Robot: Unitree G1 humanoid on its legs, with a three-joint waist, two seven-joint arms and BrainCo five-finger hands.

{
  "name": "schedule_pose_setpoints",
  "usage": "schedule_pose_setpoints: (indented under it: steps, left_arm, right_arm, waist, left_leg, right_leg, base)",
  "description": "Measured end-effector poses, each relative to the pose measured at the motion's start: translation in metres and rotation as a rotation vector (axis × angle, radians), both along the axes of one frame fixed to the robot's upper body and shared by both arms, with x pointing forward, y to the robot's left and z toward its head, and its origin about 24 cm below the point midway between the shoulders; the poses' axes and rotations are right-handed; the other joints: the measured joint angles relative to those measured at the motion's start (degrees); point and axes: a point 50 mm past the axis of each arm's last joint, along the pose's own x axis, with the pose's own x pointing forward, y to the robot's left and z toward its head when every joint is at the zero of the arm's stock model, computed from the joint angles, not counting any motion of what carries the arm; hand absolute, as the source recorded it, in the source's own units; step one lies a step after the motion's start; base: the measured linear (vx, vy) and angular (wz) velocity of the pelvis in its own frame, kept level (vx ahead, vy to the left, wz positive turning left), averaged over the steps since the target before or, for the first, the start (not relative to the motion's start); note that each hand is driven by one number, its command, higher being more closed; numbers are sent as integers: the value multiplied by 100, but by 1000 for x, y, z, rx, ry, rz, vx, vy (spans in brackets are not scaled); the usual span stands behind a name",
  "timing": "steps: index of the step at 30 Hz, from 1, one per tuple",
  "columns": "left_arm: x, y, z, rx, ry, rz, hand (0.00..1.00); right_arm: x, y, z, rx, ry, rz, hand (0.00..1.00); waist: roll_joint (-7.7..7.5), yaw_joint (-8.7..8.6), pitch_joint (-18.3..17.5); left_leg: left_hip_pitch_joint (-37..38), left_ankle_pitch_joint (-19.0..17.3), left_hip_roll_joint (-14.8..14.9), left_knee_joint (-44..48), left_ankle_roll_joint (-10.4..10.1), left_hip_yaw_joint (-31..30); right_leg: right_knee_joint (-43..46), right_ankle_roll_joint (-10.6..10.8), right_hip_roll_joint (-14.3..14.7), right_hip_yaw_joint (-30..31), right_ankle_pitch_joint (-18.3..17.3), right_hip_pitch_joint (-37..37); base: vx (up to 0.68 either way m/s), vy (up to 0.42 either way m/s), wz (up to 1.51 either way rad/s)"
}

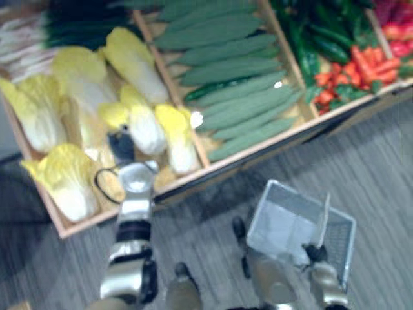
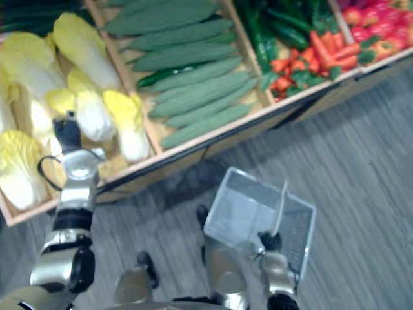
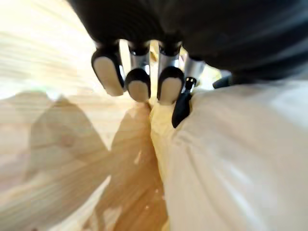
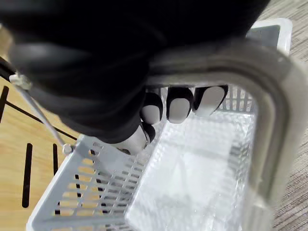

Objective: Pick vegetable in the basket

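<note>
Several pale yellow napa cabbages (image 1: 145, 126) lie in the left bin of a wooden produce stand (image 1: 258, 154). My left hand (image 1: 120, 145) reaches into that bin among them. In the left wrist view its fingers (image 3: 139, 84) are curled round part of one cabbage (image 3: 240, 163), which is pressed against the thumb side. This cabbage is clasped. A pale grey plastic basket (image 1: 284, 219) hangs low over the floor at my right. My right hand (image 1: 316, 253) has its fingers (image 4: 178, 103) curled round the basket's handle (image 4: 269, 110). The basket holds nothing.
The middle bin holds long green cucumbers (image 1: 239, 84). Further right lie dark green peppers (image 1: 322, 39), then carrots and red peppers (image 1: 364, 64). The stand's front edge runs diagonally above the grey floor (image 1: 374, 168).
</note>
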Motion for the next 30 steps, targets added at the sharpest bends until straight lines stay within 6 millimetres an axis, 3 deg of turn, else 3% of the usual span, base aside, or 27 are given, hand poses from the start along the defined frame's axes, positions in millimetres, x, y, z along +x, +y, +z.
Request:
schedule_pose_setpoints:
  steps: [3,8,12,14,15,17,18,19,22,23,24,25,26,27,28,29,30]
  left_arm:
    - [-3,-7,-4,57,25,-18,100]
    - [-24,-21,1,226,-15,-6,100]
    - [-41,-30,6,320,-61,-1,100]
    - [-49,-33,3,325,-61,4,100]
    - [-56,-37,2,310,-72,3,100]
    - [-67,-38,3,323,-86,-2,100]
    - [-79,-38,4,358,-97,8,100]
    - [-88,-40,4,379,-111,-1,100]
    - [-95,-54,2,442,-108,-69,100]
    - [-95,-60,-5,432,-84,-114,100]
    - [-95,-64,-10,430,-65,-141,100]
    - [-98,-73,-25,398,-7,-190,100]
    - [-102,-83,-36,376,32,-238,100]
    - [-104,-87,-41,377,45,-270,100]
    - [-105,-97,-52,381,79,-345,100]
    - [-103,-110,-61,359,105,-403,100]
    - [-103,-114,-63,356,112,-425,100]
  right_arm:
    - [-14,-4,-6,-4,42,-6,100]
    - [-45,-15,-17,-5,117,-67,100]
    - [-53,-13,-20,1,134,-77,100]
    - [-52,-12,-19,2,129,-77,100]
    - [-41,-15,-14,-16,100,-73,100]
    - [-30,-23,-7,-71,74,-57,100]
    - [-24,-22,-4,-107,76,13,100]
    - [-14,-15,0,-136,56,89,100]
    - [9,11,13,-160,-20,232,100]
    - [16,25,18,-145,-59,281,100]
    - [17,31,19,-135,-66,306,100]
    - [18,40,20,-131,-67,370,100]
    - [20,49,25,-147,-95,428,100]
    - [23,55,30,-149,-120,450,100]
    - [31,65,40,-151,-178,493,100]
    - [41,68,53,-163,-243,510,100]
    - [43,68,58,-166,-271,517,100]
  waist:
    - [15,-116,-223]
    - [233,-101,-720]
    - [212,-71,-793]
    - [225,-54,-797]
    - [410,91,-812]
    - [298,132,-877]
    - [242,185,-959]
    - [321,291,-1068]
    - [575,412,-1194]
    - [531,366,-1191]
    - [439,329,-1162]
    - [446,389,-1164]
    - [462,432,-1168]
    - [456,457,-1163]
    - [468,546,-1169]
    - [585,544,-1131]
    - [545,501,-1117]
  left_leg:
    - [141,-4,-222,-244,-9,-23]
    - [483,3,-549,-484,5,-133]
    - [710,-104,-627,-455,149,85]
    - [772,-109,-588,-469,197,332]
    - [853,-50,-312,-600,231,827]
    - [1125,-83,-402,-565,202,1291]
    - [1277,-153,-422,-494,100,1633]
    - [1268,-154,-331,-452,97,1985]
    - [1285,-14,-86,-725,194,2748]
    - [1384,-6,-16,-535,76,2929]
    - [1409,-17,-18,-249,66,2957]
    - [1291,16,325,634,136,2923]
    - [1023,53,672,1697,479,2524]
    - [859,-13,694,2087,579,2216]
    - [395,-232,392,2458,569,1415]
    - [-153,-483,128,2524,452,588]
    - [-324,-601,-25,2520,319,302]
  right_leg:
    - [-4,29,-197,-131,23,22]
    - [-6,65,-479,-206,46,286]
    - [162,107,-513,-252,76,292]
    - [115,-660,-645,-1093,-276,261]
    - [604,-1030,-875,-2604,-885,63]
    - [2139,-1203,-1663,-4176,-1054,-63]
    - [2192,-1005,-1743,-4746,-1087,94]
    - [1858,-1109,-1492,-5078,-1020,76]
    - [1133,-1032,-881,-5353,-1117,30]
    - [1850,-1114,-1007,-5069,-1208,-143]
    - [1923,-1102,-985,-4875,-1363,-143]
    - [1683,-1062,-650,-4405,-1304,-24]
    - [1316,-1032,-316,-4061,-1209,143]
    - [1129,-996,-152,-3845,-1189,215]
    - [667,-862,53,-3632,-1317,405]
    - [863,-680,112,-3631,-1565,390]
    - [1031,-893,3,-3442,-1361,405]
  base:
    - [-30,110,4]
    - [-51,96,2]
    - [-83,16,-22]
    - [-174,-46,-72]
    - [-190,-61,-132]
    - [-54,-36,-144]
    - [74,-2,-161]
    - [88,-27,-162]
    - [50,-104,-151]
    - [71,-141,-114]
    - [141,-220,-132]
    - [199,-273,-161]
    - [162,-266,-181]
    - [154,-194,-200]
    - [153,-82,-201]
    - [199,-59,-185]
    - [227,-12,-165]
